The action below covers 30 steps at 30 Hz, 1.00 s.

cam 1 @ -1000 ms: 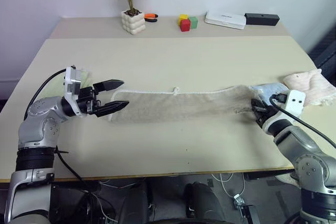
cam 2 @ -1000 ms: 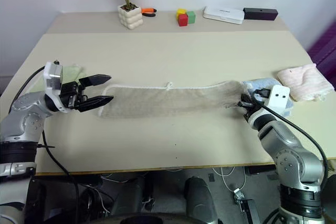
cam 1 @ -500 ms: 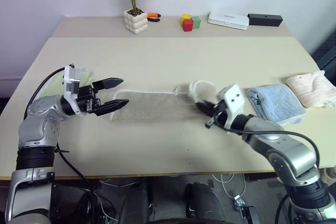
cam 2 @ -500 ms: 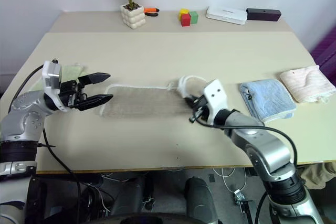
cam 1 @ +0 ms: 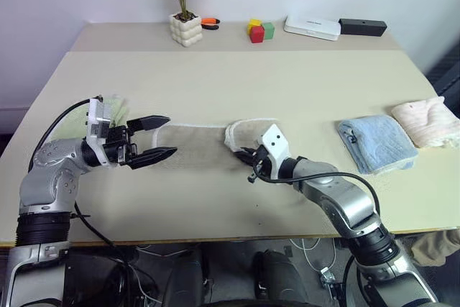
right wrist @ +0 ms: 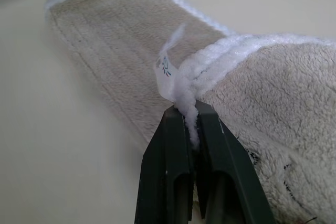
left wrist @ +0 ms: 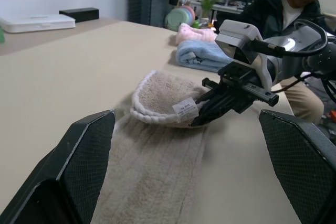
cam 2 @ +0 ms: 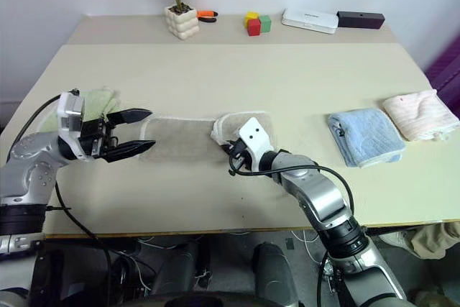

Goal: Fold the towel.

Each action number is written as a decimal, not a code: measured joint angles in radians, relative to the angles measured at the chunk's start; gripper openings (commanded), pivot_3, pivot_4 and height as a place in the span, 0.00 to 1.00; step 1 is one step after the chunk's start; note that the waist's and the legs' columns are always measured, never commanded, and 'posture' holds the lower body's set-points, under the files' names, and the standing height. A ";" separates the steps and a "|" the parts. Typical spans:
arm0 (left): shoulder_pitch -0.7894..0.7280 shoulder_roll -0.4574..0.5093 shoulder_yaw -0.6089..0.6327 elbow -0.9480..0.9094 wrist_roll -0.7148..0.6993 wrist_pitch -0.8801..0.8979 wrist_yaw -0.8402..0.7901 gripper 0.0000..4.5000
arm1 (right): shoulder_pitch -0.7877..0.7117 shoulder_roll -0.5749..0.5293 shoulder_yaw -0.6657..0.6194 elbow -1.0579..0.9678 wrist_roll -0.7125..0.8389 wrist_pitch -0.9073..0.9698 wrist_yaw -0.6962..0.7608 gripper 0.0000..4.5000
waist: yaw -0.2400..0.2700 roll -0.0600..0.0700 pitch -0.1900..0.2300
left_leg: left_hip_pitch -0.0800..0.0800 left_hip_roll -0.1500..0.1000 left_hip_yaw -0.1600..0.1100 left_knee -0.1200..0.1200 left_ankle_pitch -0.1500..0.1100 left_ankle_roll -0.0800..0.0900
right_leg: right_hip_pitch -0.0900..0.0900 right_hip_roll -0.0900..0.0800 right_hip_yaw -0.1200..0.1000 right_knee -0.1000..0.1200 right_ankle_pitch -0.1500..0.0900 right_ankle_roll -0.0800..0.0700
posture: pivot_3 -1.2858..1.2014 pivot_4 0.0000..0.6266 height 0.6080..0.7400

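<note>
The beige towel [cam 1: 198, 143] lies as a long strip across the table's near middle. Its right end [cam 1: 248, 132] is doubled back to the left over the strip. My right gripper [cam 1: 244, 154] is shut on the white corded edge [right wrist: 195, 72] of that lifted end, beside a small tag [right wrist: 165, 69]; the closed fingers [right wrist: 173, 150] pinch the cord. My left gripper [cam 1: 171, 134] hovers open at the towel's left end, pointing right along it, with nothing between its fingers [left wrist: 86, 153]. From the left wrist, the folded end [left wrist: 160, 95] curls up in front of the right gripper [left wrist: 210, 109].
A light green towel [cam 2: 97, 100] lies beneath the left arm. A folded light blue towel [cam 1: 377, 141] and a pink cloth [cam 1: 428, 120] sit at the right. A potted plant [cam 1: 182, 28], coloured blocks [cam 1: 259, 30], a white box [cam 1: 310, 27] and a black box [cam 1: 363, 26] line the back. A person [left wrist: 286, 9] sits beyond the table.
My right gripper has carried the towel's right end far to the left, doubling it over the strip. The left gripper has stayed open in place.
</note>
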<state>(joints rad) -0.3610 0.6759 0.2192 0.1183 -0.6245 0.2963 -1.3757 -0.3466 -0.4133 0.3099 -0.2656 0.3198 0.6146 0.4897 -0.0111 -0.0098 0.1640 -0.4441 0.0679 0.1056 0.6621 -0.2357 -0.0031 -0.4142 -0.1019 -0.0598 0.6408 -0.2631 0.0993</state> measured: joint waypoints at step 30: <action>-0.041 -0.031 -0.011 0.031 0.001 -0.001 0.004 1.00 | -0.121 0.110 -0.309 0.098 0.092 -0.025 0.015 0.36 | -0.001 0.000 0.000 | 0.000 0.000 0.001 0.000 0.000 -0.001 | -0.002 0.000 0.000 0.004 0.000 0.000 | 0.52 0.24 0.96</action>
<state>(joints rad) -0.4023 0.6444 0.2083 0.1496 -0.6232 0.2951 -1.3719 -0.4674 -0.3034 0.0012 -0.1679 0.4117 0.5898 0.5047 -0.0122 -0.0099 0.1640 -0.4440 0.0678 0.1062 0.6621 -0.2355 -0.0036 -0.4159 -0.1020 -0.0599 0.6446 -0.2630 0.0997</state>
